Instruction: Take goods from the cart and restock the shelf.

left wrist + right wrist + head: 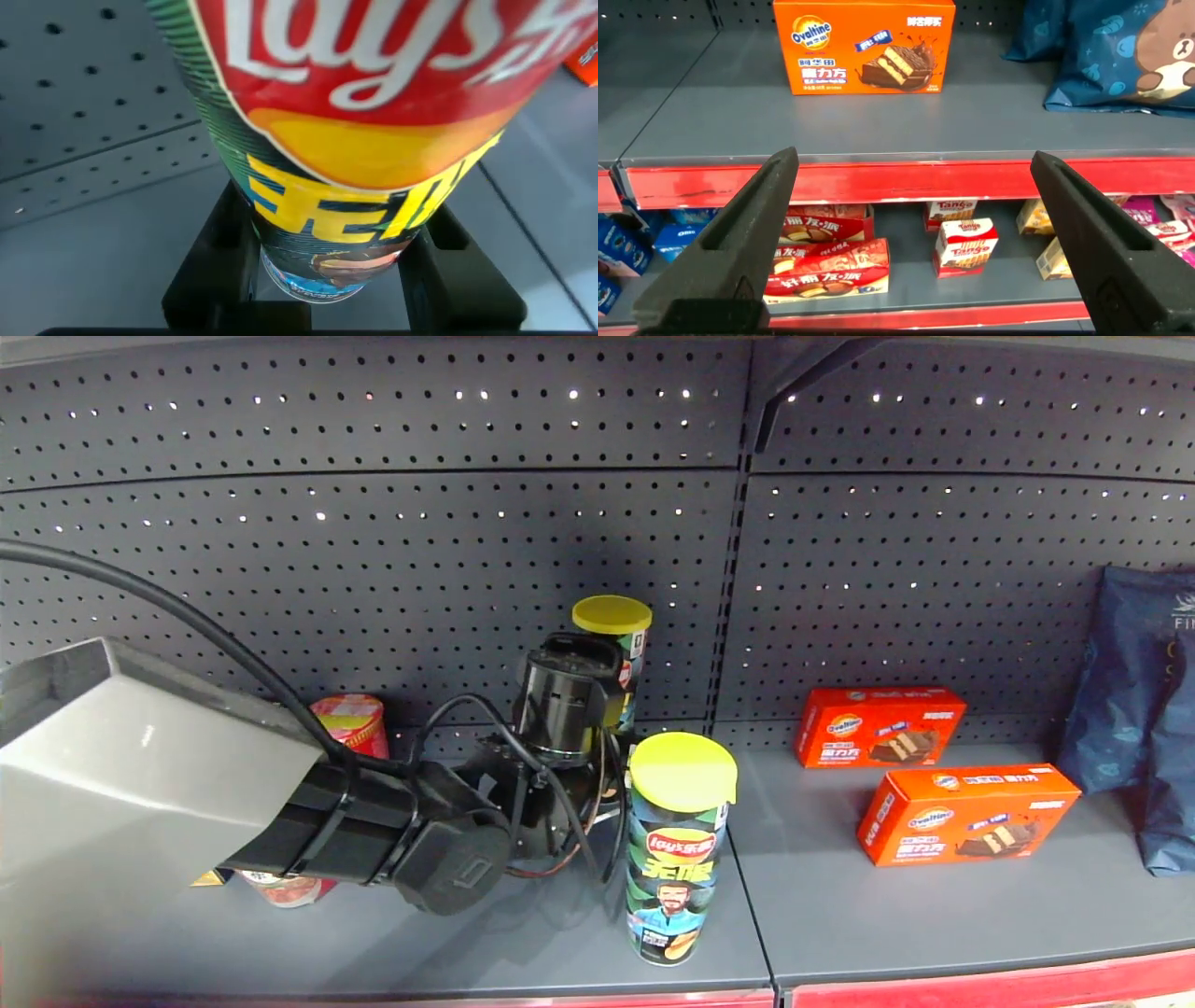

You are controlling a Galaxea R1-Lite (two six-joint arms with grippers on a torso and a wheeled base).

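Grey shelf [934, 915] bears a green, red-logoed chip can [374, 112] clasped by left tool [332, 280]; right tool [913, 157] gapes wide

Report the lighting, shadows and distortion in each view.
Head view: bright light specks show through the pegboard holes, and its seams bow from lens distortion. Left wrist view: the chips can looms large near the lens, held in the left gripper. Right wrist view: the top shelf is evenly lit, the lower shelf shaded beneath it.
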